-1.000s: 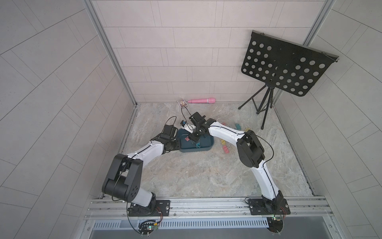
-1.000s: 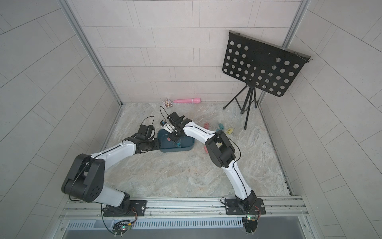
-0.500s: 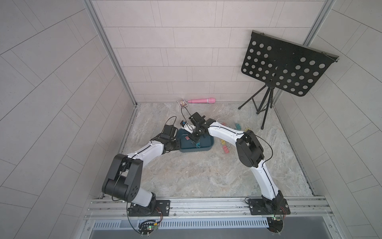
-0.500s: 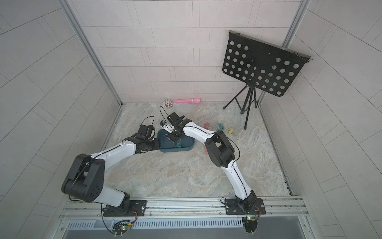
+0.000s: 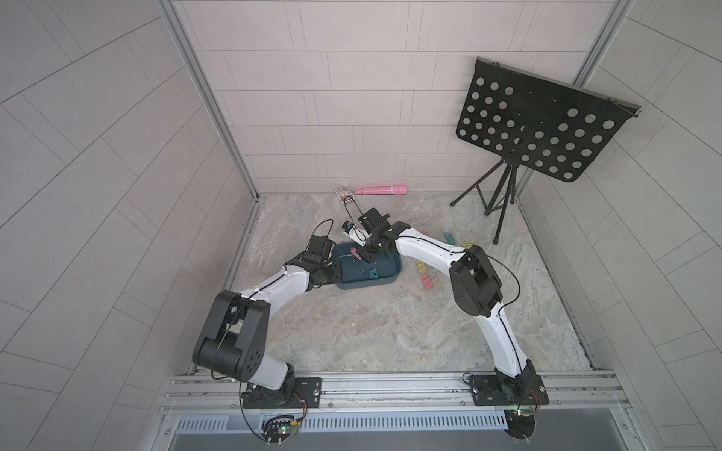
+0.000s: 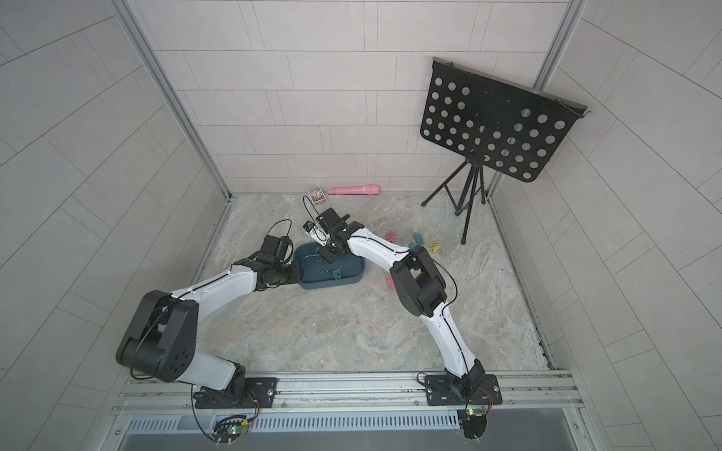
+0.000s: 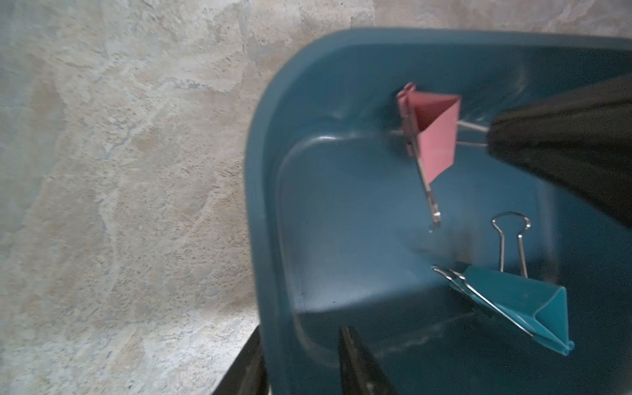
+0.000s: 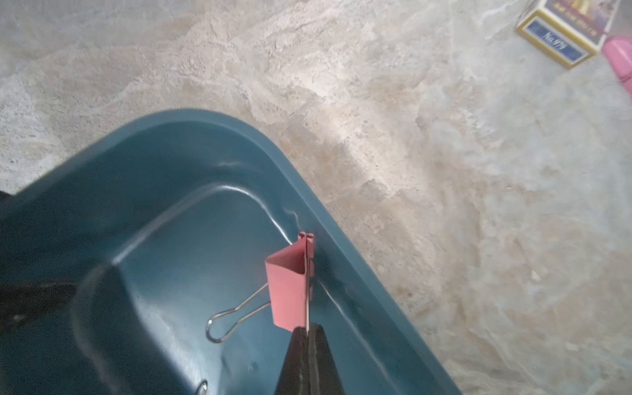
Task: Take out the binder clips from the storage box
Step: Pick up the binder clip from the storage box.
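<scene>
The dark teal storage box (image 5: 394,273) (image 6: 351,275) lies on the stone floor between my arms. My left gripper (image 7: 297,337) (image 5: 335,269) clamps its near wall (image 7: 266,205), one finger inside and one outside. My right gripper (image 8: 307,330) (image 5: 365,255) is shut on one wire handle of a pink binder clip (image 8: 289,290) (image 7: 434,136), which hangs just above the box floor by the far rim (image 8: 205,118). A teal binder clip (image 7: 519,301) (image 5: 373,274) lies in the box. Several more clips (image 5: 427,282) (image 6: 417,237) lie on the floor to the right of the box.
A black perforated music stand (image 5: 539,129) stands on its tripod at the back right. A long pink cylinder (image 5: 381,190) and a small printed card box (image 5: 343,194) (image 8: 564,34) lie against the back wall. Tiled walls close in on three sides.
My right gripper's jaws have closed on the pink clip's wire handle inside the box. The left arm has kept its hold on the box wall.
</scene>
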Motion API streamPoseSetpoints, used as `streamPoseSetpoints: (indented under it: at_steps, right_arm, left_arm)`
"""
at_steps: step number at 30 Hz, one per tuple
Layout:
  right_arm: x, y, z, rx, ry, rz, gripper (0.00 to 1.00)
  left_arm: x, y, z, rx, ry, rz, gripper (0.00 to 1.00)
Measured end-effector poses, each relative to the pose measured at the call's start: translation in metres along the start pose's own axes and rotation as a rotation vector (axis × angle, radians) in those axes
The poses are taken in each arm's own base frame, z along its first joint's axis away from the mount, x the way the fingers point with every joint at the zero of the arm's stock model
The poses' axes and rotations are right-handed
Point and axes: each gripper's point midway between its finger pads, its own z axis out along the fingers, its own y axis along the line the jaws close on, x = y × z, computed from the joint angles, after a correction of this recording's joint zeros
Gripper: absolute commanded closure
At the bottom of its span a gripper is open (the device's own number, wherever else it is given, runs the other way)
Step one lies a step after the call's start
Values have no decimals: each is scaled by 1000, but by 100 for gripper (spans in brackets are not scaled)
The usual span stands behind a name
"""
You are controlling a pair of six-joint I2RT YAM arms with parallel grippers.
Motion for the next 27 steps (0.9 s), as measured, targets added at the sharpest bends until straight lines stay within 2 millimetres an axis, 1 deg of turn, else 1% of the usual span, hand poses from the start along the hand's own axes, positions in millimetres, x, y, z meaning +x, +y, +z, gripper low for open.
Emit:
streamPoseSetpoints:
  at_steps: [4, 5, 11, 16, 22, 27]
  right_arm:
    - [12, -1, 5, 4, 25, 11, 100]
    - [10, -2, 3, 9, 19, 13, 100]
    - [12, -4, 2, 23, 24, 22, 100]
    - [19, -5, -5, 30, 37, 28, 100]
    - [23, -13, -22, 55, 39, 39, 100]
    - [16, -24, -51, 82, 1, 52, 100]
  left_arm:
    - [0, 0, 0, 0, 0, 0, 59]
    - [1, 0, 0, -1, 1, 0, 59]
    - [3, 1, 0, -3, 5, 0, 59]
    - [2, 1, 0, -3, 3, 0, 59]
    - [2, 2, 0, -6, 3, 0, 59]
    - [1, 2, -1, -8, -2, 0, 59]
